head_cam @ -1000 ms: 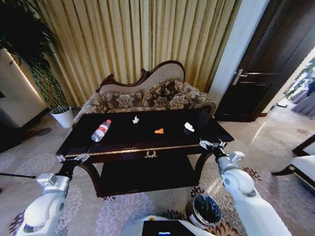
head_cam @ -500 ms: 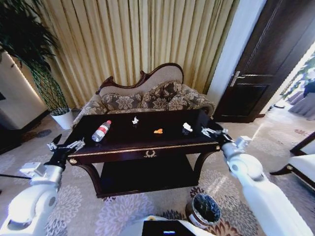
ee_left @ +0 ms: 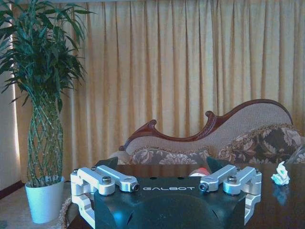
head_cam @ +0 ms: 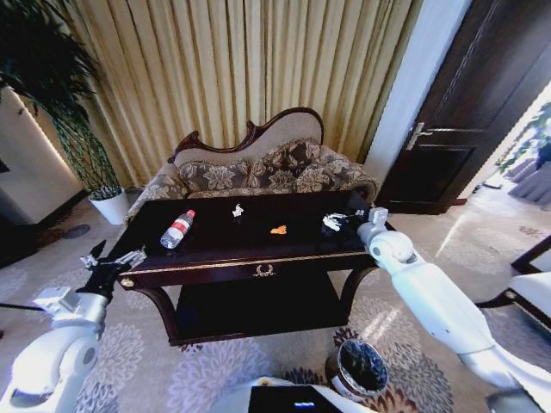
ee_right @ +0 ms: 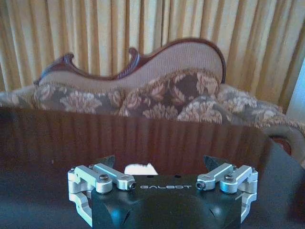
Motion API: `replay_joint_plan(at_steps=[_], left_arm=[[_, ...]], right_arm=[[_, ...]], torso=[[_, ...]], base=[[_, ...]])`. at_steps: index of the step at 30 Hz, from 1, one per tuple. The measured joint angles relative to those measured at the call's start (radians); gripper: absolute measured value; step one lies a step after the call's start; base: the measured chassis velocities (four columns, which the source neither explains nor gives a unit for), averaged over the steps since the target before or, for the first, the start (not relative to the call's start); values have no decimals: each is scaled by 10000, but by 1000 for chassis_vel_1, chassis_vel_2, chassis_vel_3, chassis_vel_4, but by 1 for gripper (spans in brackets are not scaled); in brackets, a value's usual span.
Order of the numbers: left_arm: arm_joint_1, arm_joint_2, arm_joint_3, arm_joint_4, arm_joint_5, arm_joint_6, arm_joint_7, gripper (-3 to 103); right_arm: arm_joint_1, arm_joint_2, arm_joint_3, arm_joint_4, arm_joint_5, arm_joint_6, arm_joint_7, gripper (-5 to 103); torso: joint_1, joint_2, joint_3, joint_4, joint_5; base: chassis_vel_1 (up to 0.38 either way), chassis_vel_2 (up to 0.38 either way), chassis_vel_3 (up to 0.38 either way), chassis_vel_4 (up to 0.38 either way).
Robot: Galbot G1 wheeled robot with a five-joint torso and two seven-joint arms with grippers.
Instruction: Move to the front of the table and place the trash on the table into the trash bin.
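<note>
1. Robot position: in front of the worktop [head_cam: 215, 258]; driving appears done.
2. Trash count on the worktop: one bottle [head_cam: 176, 229] near the left end, one white scrap [head_cam: 237, 209] at the far edge, one orange scrap [head_cam: 278, 230] mid-top, one dark-and-white piece [head_cam: 332, 222] near the right end. None binned.
3. Right pincer [head_cam: 346, 220]: released, at the dark-and-white piece.
4. Left pincer [head_cam: 110, 262]: released, off the left front corner.
5. One trash bin [head_cam: 359, 368]: on the floor, right front.

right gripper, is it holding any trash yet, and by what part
Nothing held. The right gripper is open over the table, a white scrap between its fingers ungripped.
</note>
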Motion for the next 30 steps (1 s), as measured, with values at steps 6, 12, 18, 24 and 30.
replay_joint_plan(at_steps=[6,12,18,24,30], left_arm=[[33,-50,18,-78,7,41,0,100],[71,-50,0,-101,13,55,-2,100],[71,-74,19,-141,24,65,-2,100],[75,-92,-2,-136,31,68,-2,100],[93,-89,-12,-129,29,68,-2,100]], right_arm=[[259,93,-243,-236,-12,-313,1,100],[408,254,-404,-330,2,-522,1,100],[323,332,-447,-338,-57,-536,1,97],[135,361,-408,-337,-135,-537,2,76],[29,456,-336,-418,-256,-501,1,48]], torso=[[-2,2,0,5,1],[-1,1,0,6,0],[-1,2,-1,4,1],[-1,2,0,5,0],[-1,2,0,5,0]], base=[[0,0,0,0],[0,0,0,0],[0,0,0,0],[0,0,0,0],[0,0,0,0]])
